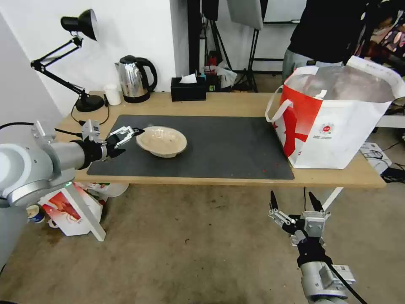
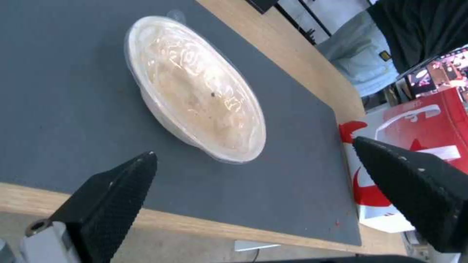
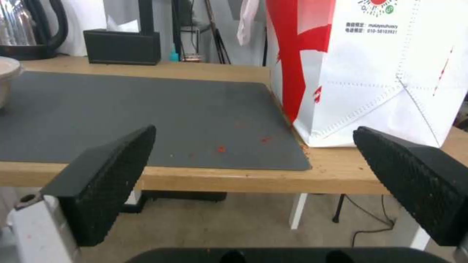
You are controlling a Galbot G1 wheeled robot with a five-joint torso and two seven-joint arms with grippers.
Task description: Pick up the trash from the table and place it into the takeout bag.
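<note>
A shallow beige paper bowl (image 1: 162,141) (image 2: 195,87), the trash in view, rests on the dark grey mat (image 1: 219,145) of the light-wood table (image 1: 236,103). My left gripper (image 1: 128,136) (image 2: 253,160) hovers open just left of the bowl's rim, a small gap apart. The white and red takeout bag (image 1: 333,118) (image 3: 370,69) stands open at the table's right end, foil lining showing. My right gripper (image 1: 295,202) (image 3: 253,135) is held open and level out beyond the table's front edge, higher than the table top, in front of the bag, holding nothing.
A kettle (image 1: 134,79), small white cup (image 1: 112,94), desk lamp (image 1: 80,59) and black tissue box (image 1: 188,88) line the table's back edge. A smaller red-and-white bag (image 1: 71,211) lies on the floor at the left. A person stands behind the takeout bag.
</note>
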